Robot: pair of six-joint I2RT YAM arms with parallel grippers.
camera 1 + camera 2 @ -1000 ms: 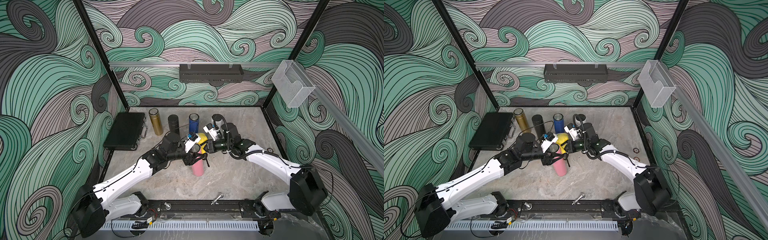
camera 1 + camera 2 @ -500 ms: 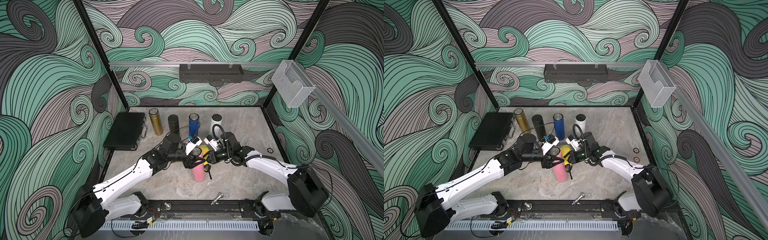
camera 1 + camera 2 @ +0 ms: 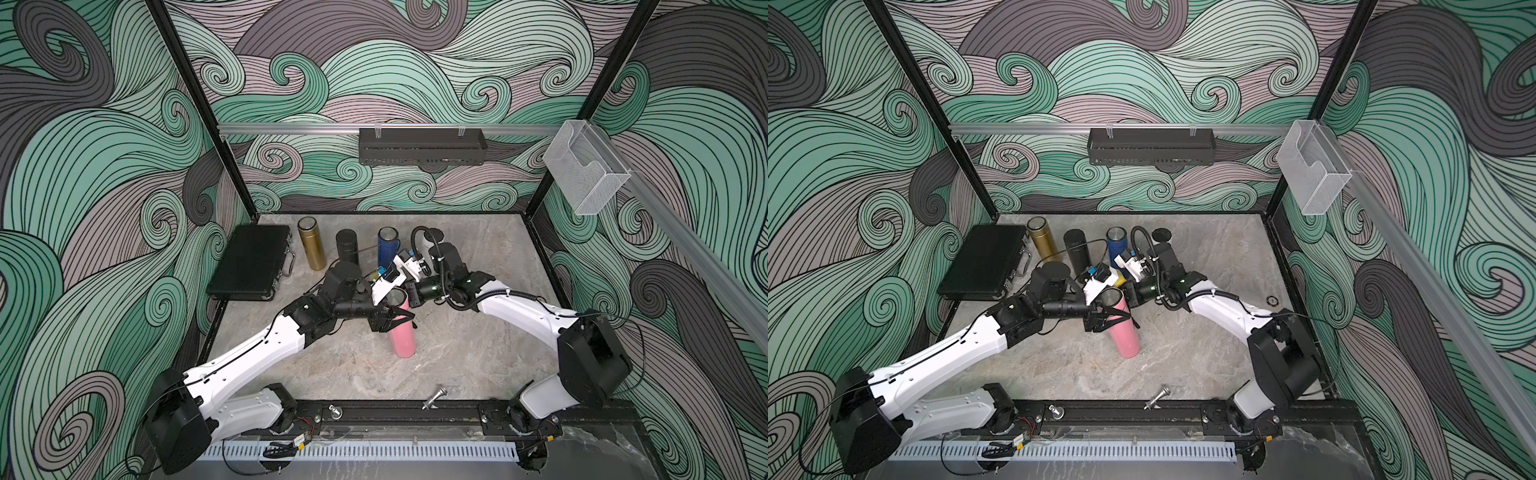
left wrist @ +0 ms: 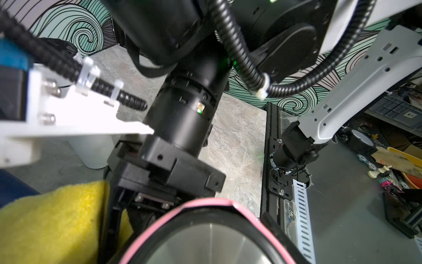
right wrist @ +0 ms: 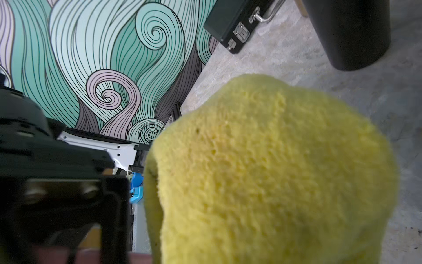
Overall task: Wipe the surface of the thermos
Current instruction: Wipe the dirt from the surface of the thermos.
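The pink thermos [image 3: 402, 337] [image 3: 1126, 334] stands tilted in mid-table, its steel-lidded top leaning toward the back. My left gripper [image 3: 394, 321] [image 3: 1104, 321] is shut on its upper body from the left. The left wrist view shows its pink rim [image 4: 205, 203] close up. My right gripper [image 3: 410, 291] [image 3: 1130, 293] is shut on a yellow cloth [image 3: 1120, 279] [image 5: 274, 171] [image 4: 50, 219]. The cloth lies against the thermos's far side, just below the rim. The cloth fills the right wrist view and hides the fingers there.
At the back stand a gold thermos [image 3: 312, 245], a black one [image 3: 347, 247] and a blue one [image 3: 386, 245]. A white one [image 3: 420, 245] is half hidden by my right arm. A black case [image 3: 251, 262] lies back left. A metal bolt [image 3: 434, 401] sits at the front rail.
My right gripper slid the cloth forward along the thermos, then back up to just under its rim. The left gripper and the thermos have barely moved.
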